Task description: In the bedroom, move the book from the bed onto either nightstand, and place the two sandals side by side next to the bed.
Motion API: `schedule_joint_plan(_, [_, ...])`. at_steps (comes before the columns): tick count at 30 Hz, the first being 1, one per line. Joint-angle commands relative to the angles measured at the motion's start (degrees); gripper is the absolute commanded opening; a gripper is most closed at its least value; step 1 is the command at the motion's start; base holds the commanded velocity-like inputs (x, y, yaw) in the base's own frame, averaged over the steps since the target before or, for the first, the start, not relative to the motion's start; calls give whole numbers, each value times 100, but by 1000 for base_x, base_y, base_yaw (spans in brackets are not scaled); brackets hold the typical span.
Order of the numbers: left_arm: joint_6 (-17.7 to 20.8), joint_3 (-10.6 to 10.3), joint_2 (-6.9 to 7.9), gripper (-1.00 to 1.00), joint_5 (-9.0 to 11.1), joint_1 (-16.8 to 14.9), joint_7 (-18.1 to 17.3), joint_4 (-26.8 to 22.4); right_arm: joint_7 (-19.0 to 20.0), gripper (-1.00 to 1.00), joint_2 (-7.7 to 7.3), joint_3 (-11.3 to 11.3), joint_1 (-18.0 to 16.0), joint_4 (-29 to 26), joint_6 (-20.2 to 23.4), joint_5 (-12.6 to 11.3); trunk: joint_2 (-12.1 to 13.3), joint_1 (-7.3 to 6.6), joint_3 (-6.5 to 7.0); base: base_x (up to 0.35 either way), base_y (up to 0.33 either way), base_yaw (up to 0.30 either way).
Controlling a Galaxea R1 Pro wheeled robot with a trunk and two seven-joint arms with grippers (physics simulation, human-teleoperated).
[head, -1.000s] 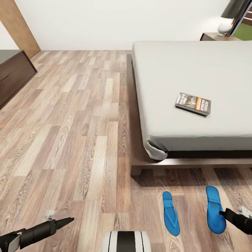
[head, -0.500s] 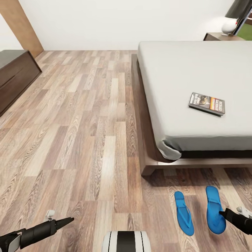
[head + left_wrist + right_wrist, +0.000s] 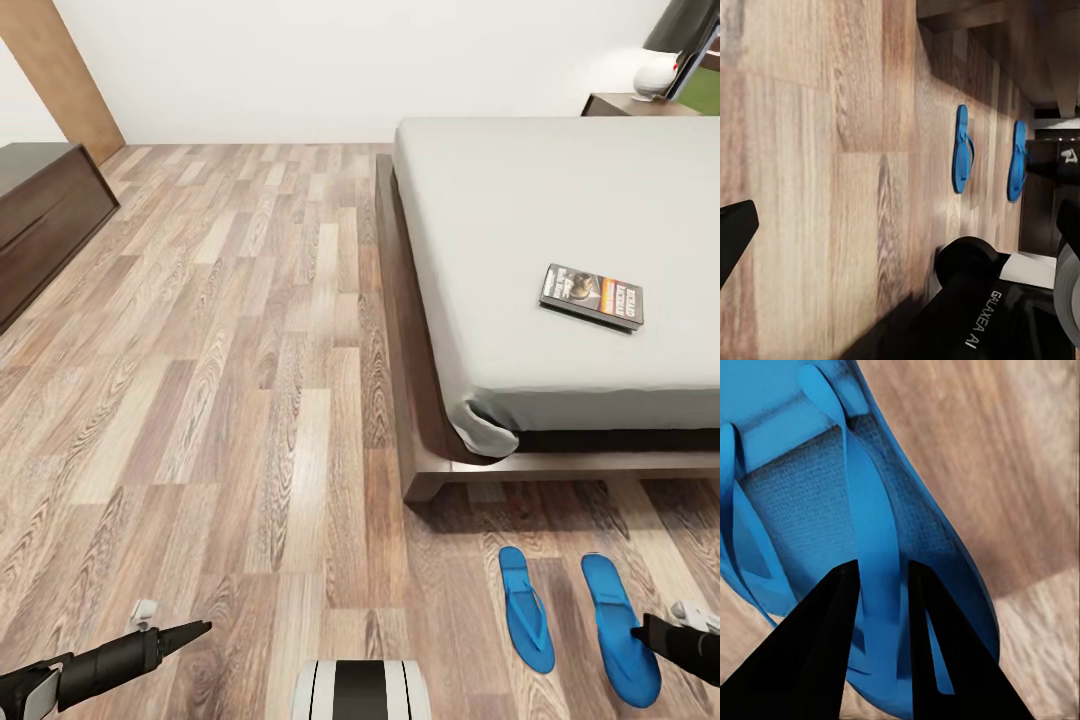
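The book [image 3: 592, 296], dark with an orange band, lies flat on the grey mattress of the bed [image 3: 520, 200] near its foot. Two blue sandals rest on the wood floor in front of the bed's foot. The left sandal [image 3: 526, 607] lies free. My right gripper [image 3: 637, 632] is shut on the thong strap of the right sandal [image 3: 618, 625]. In the right wrist view, both black fingers [image 3: 832, 615] pinch that strap [image 3: 874, 532]. My left gripper [image 3: 204, 628] hangs low over bare floor at the left, open and holding nothing. Both sandals [image 3: 961, 148] also appear in the left wrist view.
A dark nightstand [image 3: 640, 103] carrying a white lamp [image 3: 657, 72] stands beyond the bed's far corner. A dark-brown dresser [image 3: 45, 215] lines the left wall. Wide open plank floor lies left of the bed. My base [image 3: 360, 690] is at the bottom centre.
The view first swung, shifting bed and left sandal rightward in the picture. Since then my right gripper has drawn the right sandal a little nearer to me. The left arm has not moved.
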Motion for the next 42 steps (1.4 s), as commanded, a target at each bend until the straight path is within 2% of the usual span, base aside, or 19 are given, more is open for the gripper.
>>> schedule_joint_plan(1, [30,-49,2,100,46,-2,-17,-1,12,-100,2,-23,-3,-11,79,12,-1,-1,-4,0,0,0])
schedule_joint_plan(6, [30,-50,-5,100,47,-2,-18,-1,21,-100,-1,-20,-4,-29,122,115,-1,-1,-4,0,0,0])
schedule_joint_plan(14, [30,-50,-6,100,47,-2,-15,-1,15,-100,1,-18,-4,-31,118,125,-1,-1,-4,174,0,0])
schedule_joint_plan(27, [36,-49,-5,100,50,-2,-21,-2,13,-100,6,-11,-4,-31,117,125,-1,-1,-4,13,0,0])
schedule_joint_plan(42, [39,-55,-16,100,45,-2,-15,-9,16,-100,7,-6,-4,-40,117,125,-22,38,-336,0,0,0])
